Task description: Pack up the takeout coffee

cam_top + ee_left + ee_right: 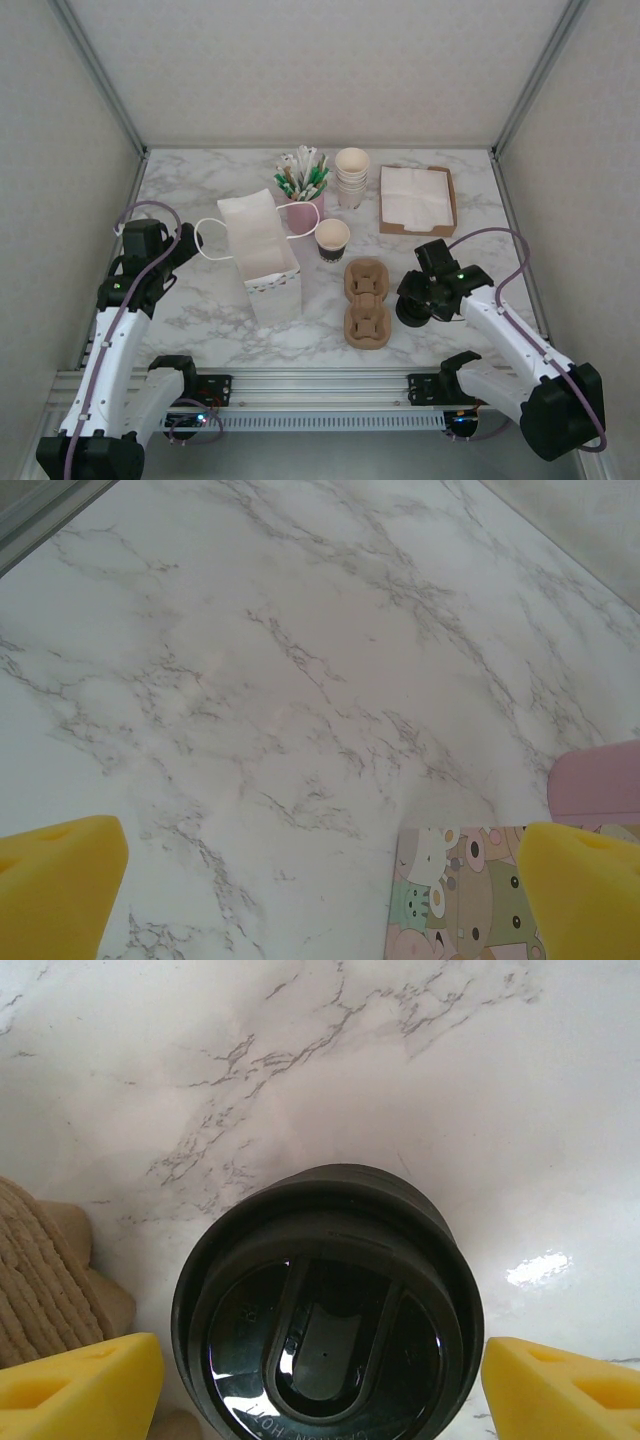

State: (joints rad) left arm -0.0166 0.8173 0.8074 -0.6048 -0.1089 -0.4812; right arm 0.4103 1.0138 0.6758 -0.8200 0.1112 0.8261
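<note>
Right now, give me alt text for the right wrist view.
A black lid, seen from above, sits on the marble table between the two yellow fingertips of the open right claw, which flank it closely. The edge of a brown carrier shows at the left.

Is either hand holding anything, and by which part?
Nothing held. The right hand straddles the black lid, gaps on both sides; left hand is open.
</note>
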